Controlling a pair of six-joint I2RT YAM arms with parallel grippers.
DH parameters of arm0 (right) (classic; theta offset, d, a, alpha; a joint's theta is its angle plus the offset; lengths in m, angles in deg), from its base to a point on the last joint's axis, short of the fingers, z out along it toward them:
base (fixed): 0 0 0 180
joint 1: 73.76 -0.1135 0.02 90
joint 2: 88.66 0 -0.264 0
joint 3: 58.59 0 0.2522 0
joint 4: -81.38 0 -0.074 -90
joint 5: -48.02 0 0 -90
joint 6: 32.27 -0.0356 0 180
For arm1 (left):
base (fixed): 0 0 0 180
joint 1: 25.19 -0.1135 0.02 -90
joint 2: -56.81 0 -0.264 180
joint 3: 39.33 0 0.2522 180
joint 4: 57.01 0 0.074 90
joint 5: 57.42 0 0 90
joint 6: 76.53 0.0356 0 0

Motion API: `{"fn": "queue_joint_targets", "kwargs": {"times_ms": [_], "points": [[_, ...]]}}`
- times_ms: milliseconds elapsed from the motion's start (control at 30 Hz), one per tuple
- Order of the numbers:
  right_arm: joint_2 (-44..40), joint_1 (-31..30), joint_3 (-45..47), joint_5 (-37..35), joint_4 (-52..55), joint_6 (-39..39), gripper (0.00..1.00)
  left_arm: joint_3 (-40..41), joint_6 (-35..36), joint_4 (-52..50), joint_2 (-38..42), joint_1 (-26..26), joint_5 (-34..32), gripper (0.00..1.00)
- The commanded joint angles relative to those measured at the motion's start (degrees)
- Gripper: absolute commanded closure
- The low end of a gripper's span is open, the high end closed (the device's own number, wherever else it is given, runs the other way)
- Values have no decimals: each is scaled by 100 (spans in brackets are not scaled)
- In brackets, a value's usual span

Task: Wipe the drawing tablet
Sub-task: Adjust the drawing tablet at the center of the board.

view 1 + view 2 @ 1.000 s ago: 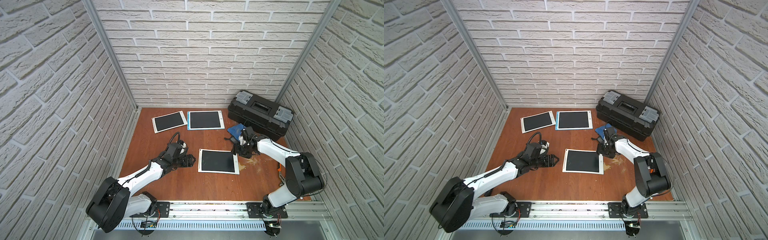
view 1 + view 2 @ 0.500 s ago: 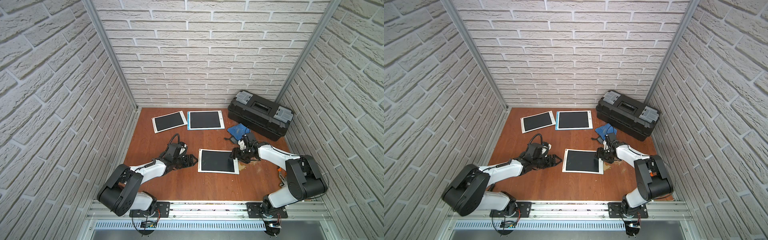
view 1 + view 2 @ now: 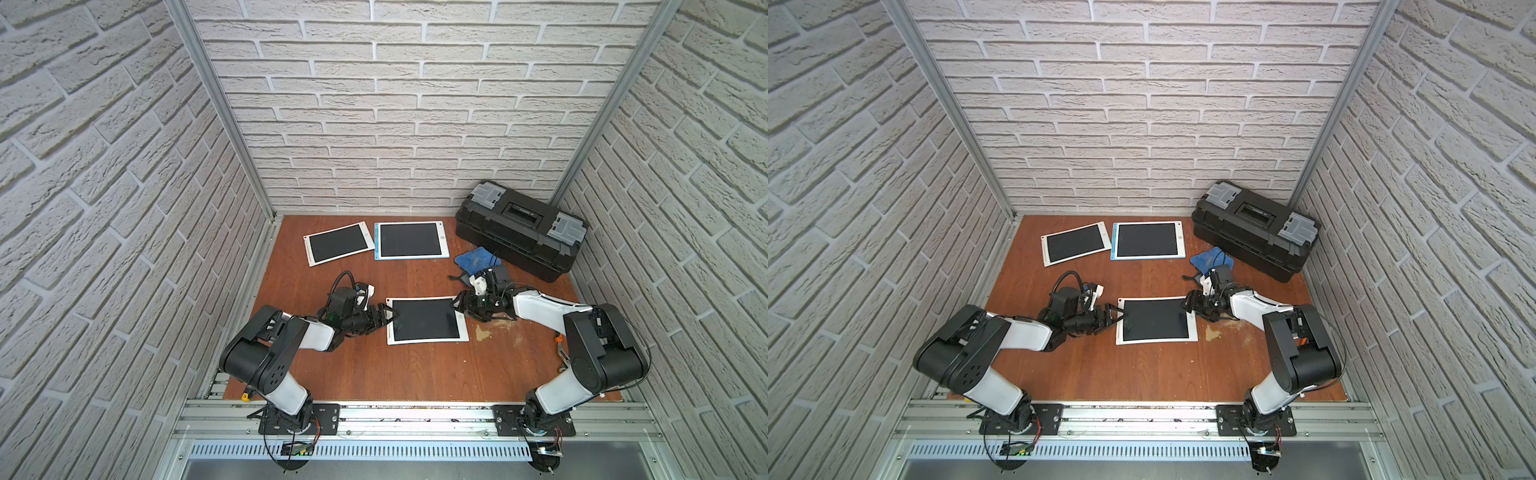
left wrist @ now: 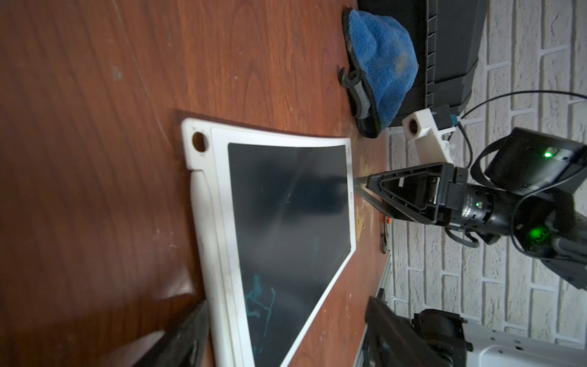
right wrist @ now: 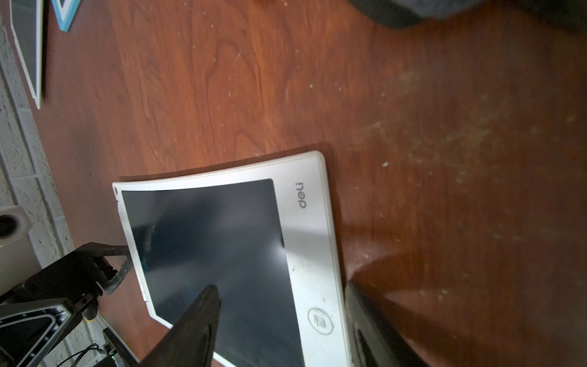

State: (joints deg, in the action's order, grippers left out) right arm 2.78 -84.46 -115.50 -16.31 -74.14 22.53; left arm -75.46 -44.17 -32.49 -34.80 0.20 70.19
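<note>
The drawing tablet [image 3: 426, 320] [image 3: 1156, 320], a white frame round a black screen, lies flat at the table's middle. The left wrist view shows a faint teal scribble [image 4: 257, 295] on the screen. My left gripper [image 3: 384, 316] [image 4: 286, 336] is open at the tablet's left edge, jaws astride it. Open too, my right gripper [image 3: 459, 305] [image 5: 286, 330] is at the right edge, one finger [image 5: 197, 324] over the screen and the other off the frame; the round button [image 5: 320, 321] lies between them. A blue cloth [image 3: 476, 259] [image 4: 381, 63] lies behind the right gripper, untouched.
Two more tablets [image 3: 338, 243] [image 3: 411, 240] lie at the back of the table. A black toolbox [image 3: 519, 230] stands at the back right, just behind the cloth. A pale stain [image 3: 484, 332] marks the wood right of the tablet. Brick walls close three sides.
My right gripper has stayed at the tablet's right edge. My left gripper has stayed by the tablet's left edge.
</note>
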Motion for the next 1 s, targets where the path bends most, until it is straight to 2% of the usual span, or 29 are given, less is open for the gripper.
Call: {"fn": "queue_joint_targets", "kwargs": {"times_ms": [0,200,333,400,600,733,867,967], "points": [[445,-59,311,273,0,-161,36,217,-212,-140,-297,2,-114,20],[681,-63,341,591,-267,-281,36,206,-202,-163,-137,9,-118,22],[724,-56,333,541,-267,-277,36,181,-186,-263,9,7,-157,25],[717,-58,334,519,-256,-270,36,192,-192,-286,93,3,-183,30],[783,-59,287,636,-296,-285,36,233,-262,-159,587,10,-176,52],[840,-59,305,753,-380,-312,36,182,-251,-241,1059,29,-98,53],[841,-63,323,764,-404,-312,37,43,-87,-724,1474,36,-120,58],[841,-62,324,805,-421,-316,37,-12,85,-958,1696,45,-131,66]]}}
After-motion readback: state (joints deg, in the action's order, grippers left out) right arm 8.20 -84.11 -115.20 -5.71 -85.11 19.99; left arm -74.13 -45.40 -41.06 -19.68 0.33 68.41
